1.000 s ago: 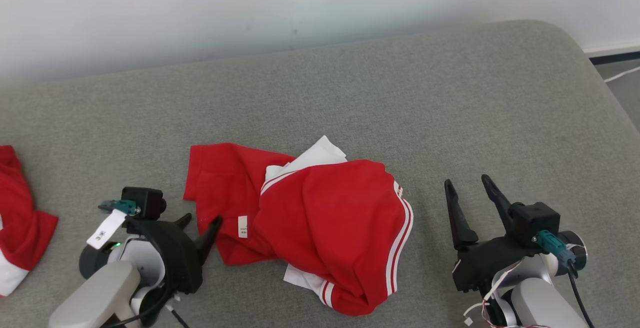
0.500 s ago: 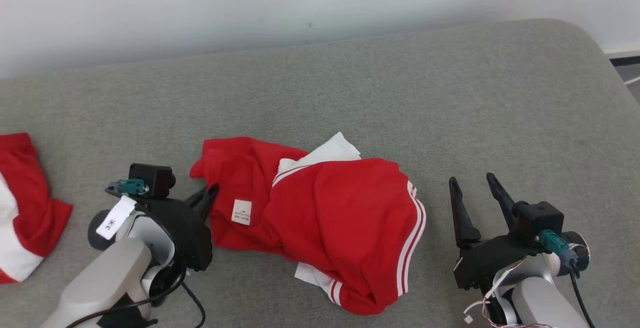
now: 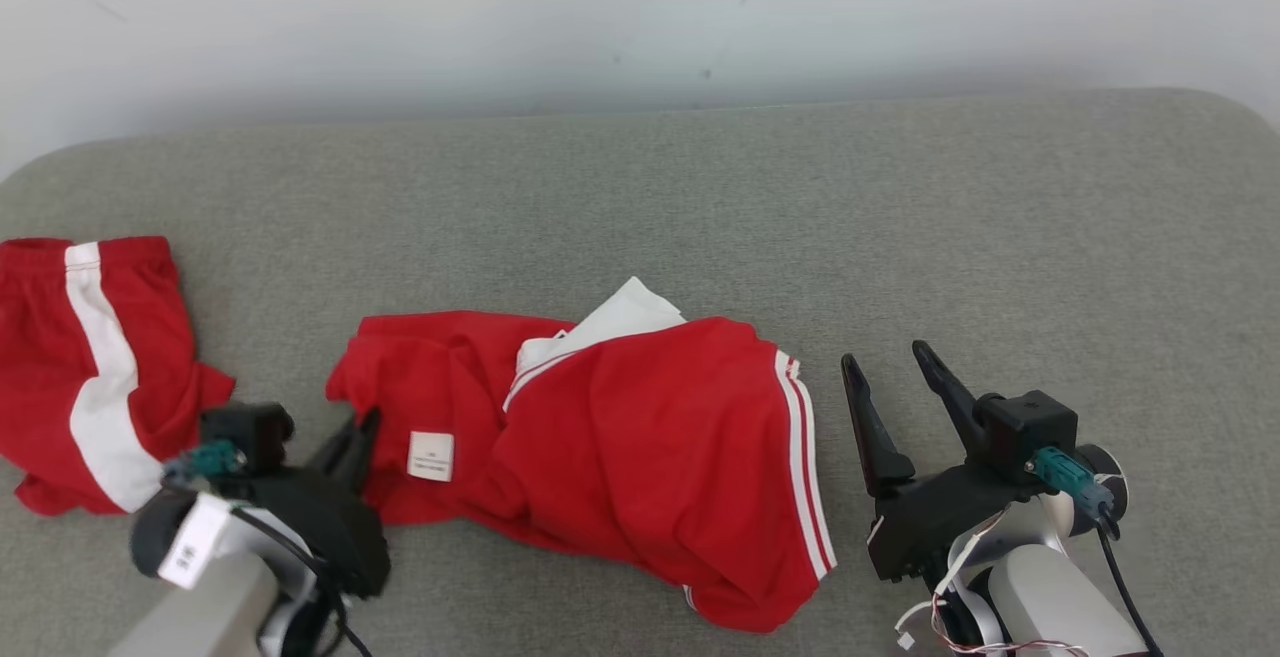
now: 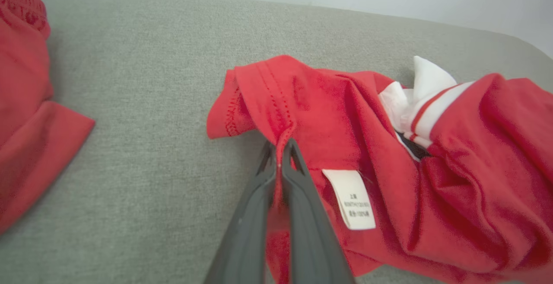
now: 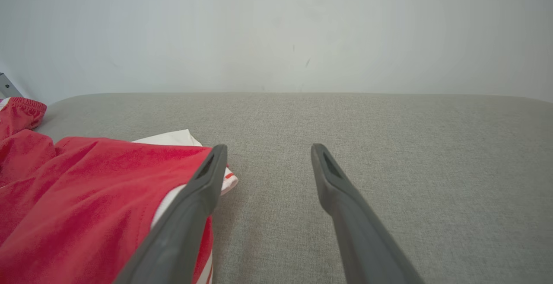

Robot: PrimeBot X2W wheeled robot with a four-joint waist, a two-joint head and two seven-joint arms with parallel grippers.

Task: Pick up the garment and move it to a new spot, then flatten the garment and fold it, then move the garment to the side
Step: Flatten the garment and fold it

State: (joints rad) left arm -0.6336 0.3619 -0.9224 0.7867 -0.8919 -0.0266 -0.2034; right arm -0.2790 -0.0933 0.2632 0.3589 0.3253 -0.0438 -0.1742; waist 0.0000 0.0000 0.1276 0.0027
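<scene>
The garment (image 3: 620,437) is a crumpled red piece with white stripes and a white label (image 3: 431,456), lying mid-surface on the grey cushion. My left gripper (image 3: 362,429) is shut on a red fold at its left edge. In the left wrist view, the gripper (image 4: 280,145) pinches that red hem of the garment (image 4: 389,154), with the label (image 4: 353,197) just beside the fingers. My right gripper (image 3: 885,372) stands open just right of the garment's striped side, holding nothing. Seen from the right wrist, the gripper (image 5: 268,150) has bare cushion between its fingers, and the garment (image 5: 86,189) lies to the left.
A second red and white garment (image 3: 90,367) lies at the far left of the grey padded surface (image 3: 900,217). A pale wall (image 3: 640,17) runs along the back edge. Bare cushion stretches behind and right of the garment.
My left gripper closed on the garment's left edge and pulled it slightly left. The camera turned left, bringing more of the other garment into view. The right gripper stayed open.
</scene>
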